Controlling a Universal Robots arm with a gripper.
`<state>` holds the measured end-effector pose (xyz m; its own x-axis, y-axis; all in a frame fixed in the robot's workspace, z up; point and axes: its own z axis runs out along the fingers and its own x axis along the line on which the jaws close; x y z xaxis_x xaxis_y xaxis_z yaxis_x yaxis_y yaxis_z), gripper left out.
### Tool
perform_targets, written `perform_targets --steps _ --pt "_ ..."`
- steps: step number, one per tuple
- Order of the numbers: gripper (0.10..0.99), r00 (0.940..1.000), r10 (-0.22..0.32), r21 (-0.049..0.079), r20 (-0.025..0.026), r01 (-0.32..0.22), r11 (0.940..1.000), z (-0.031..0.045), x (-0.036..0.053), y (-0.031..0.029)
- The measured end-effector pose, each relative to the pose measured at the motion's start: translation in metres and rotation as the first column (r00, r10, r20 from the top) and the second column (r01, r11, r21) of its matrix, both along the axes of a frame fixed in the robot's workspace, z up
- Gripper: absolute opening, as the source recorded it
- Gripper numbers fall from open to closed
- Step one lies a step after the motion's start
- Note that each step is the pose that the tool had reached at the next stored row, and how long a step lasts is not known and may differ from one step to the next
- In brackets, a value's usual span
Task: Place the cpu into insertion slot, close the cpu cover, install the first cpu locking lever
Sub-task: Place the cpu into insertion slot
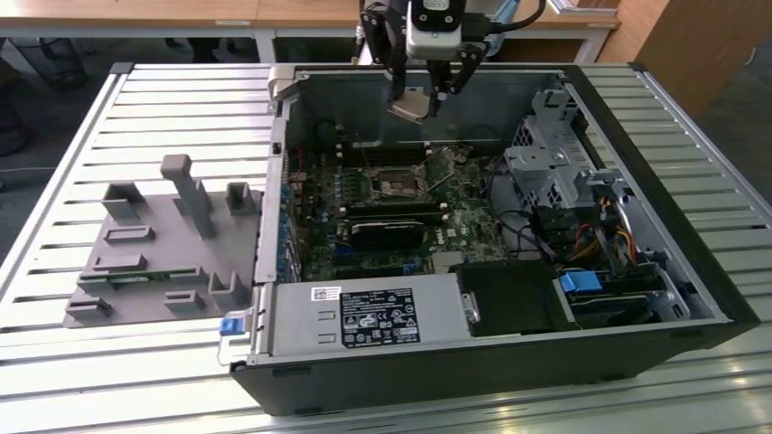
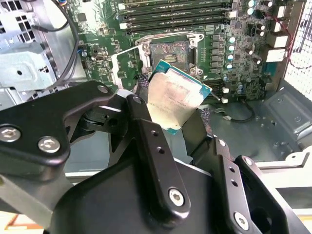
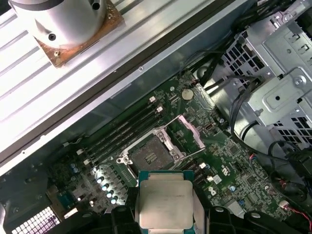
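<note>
My gripper (image 1: 418, 94) hangs above the open computer case, near its back wall, shut on the cpu (image 1: 410, 108). The cpu is a flat square chip with a pale metal top, tilted between the fingers in the second wrist view (image 2: 175, 100) (image 3: 163, 200). Below and in front of it lies the insertion slot (image 1: 392, 181) (image 2: 168, 51) (image 3: 148, 153), a dark square socket on the green board with nothing in it. The cpu cover (image 3: 199, 138) (image 2: 115, 63) stands swung open at one side of the socket. A clear gap separates the chip from the socket.
Long black memory slots (image 1: 386, 212) run beside the socket. A metal drive cage (image 1: 555, 172) with cables fills the case on the exterior view's right, and a power supply (image 1: 362, 316) sits at the front. A grey fixture block (image 1: 169, 235) stands on the slatted table at the left.
</note>
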<state>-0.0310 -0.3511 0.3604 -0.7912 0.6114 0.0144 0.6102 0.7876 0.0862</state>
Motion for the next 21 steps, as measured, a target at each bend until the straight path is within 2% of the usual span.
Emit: perform_targets --steps 6,11,16,21 --pt "0.529 0.9984 -0.056 -0.001 0.0000 0.056 0.9984 -0.0002 0.0000 0.0000" --pt "0.529 0.9943 -0.106 -0.002 0.0000 0.106 0.9943 -0.0004 0.0000 0.0000" --pt "0.529 0.9873 -0.159 -0.002 0.0001 0.159 0.9873 -0.0006 0.0000 0.0001" --pt "0.529 0.9770 -0.213 -0.003 0.0002 0.213 0.9770 -0.0009 0.0000 0.0001"
